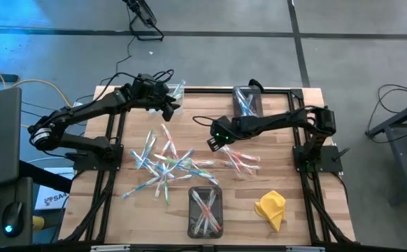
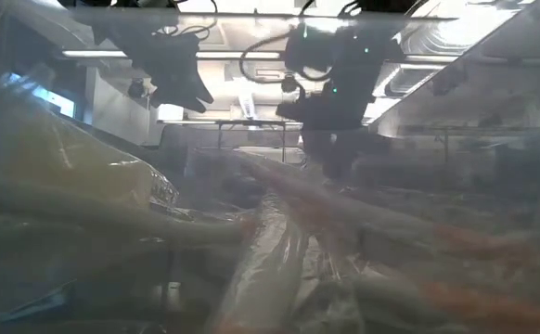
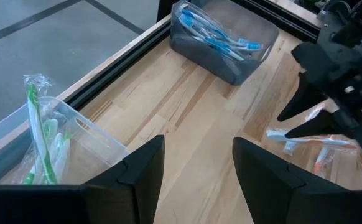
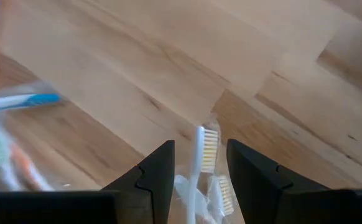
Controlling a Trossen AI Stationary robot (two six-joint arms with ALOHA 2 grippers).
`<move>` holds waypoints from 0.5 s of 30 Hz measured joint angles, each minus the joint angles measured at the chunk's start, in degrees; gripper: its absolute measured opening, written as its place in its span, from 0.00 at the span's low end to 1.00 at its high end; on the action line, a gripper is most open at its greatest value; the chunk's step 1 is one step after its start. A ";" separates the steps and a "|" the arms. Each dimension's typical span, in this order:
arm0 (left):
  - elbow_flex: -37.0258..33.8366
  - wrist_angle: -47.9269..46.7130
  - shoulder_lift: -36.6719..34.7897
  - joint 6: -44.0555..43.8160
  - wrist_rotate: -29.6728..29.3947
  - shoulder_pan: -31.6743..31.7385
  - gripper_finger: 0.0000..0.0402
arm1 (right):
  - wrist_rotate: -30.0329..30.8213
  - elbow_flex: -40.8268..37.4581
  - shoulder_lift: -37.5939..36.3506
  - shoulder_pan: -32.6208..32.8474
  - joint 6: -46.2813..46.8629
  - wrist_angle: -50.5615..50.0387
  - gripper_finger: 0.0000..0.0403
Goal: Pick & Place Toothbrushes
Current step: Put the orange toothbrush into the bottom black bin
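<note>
Toothbrushes (image 1: 165, 162) lie scattered in a loose heap on the tabletop (image 1: 294, 217) left of centre, too many and too tangled to count, with a smaller pink cluster (image 1: 242, 161) to their right. Three clear bins hold more: green ones (image 3: 41, 134) at the far-left edge, blue ones (image 1: 246, 102) at the far edge, and pink ones (image 1: 205, 211) at the near edge. One yellow cloth (image 1: 271, 208) sits near the right corner. The left pincer (image 3: 196, 171) hangs open and empty by the green bin. The right pincer (image 4: 199, 168) reaches, open, for a wrapped toothbrush (image 4: 201, 155) above the centre.
</note>
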 joint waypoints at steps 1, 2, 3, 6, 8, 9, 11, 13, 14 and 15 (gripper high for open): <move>0.01 0.00 0.00 0.00 0.00 0.00 0.46 | 0.00 0.00 0.49 0.00 0.02 0.02 0.34; -0.01 0.03 0.00 0.02 0.00 0.00 0.46 | 0.00 0.00 0.94 0.00 0.02 -0.04 0.34; -0.01 0.04 0.00 0.02 0.00 0.02 0.46 | 0.04 0.00 1.31 0.00 0.02 0.00 0.34; -0.01 0.04 0.00 0.02 0.00 0.00 0.46 | 0.08 0.00 2.18 0.00 0.03 0.18 0.34; -0.01 -0.01 0.00 0.02 0.01 0.00 0.46 | 0.22 0.00 2.95 0.00 0.04 0.51 0.34; 0.00 -0.01 0.00 0.02 0.01 0.02 0.46 | 0.20 0.00 3.15 0.00 0.04 0.77 0.34; -0.01 -0.02 0.00 0.02 0.02 0.01 0.46 | 0.04 0.00 3.56 -0.11 -0.05 0.91 0.34; 0.01 -0.02 0.00 0.02 0.02 0.00 0.46 | 0.01 0.00 4.24 -0.14 -0.07 1.85 0.34; -0.01 -0.02 0.00 0.02 0.02 0.00 0.46 | 0.03 0.00 4.52 -0.15 -0.14 1.99 0.34; -0.01 0.00 0.00 0.02 0.02 0.01 0.46 | 0.03 0.00 4.90 -0.14 -0.19 1.90 0.34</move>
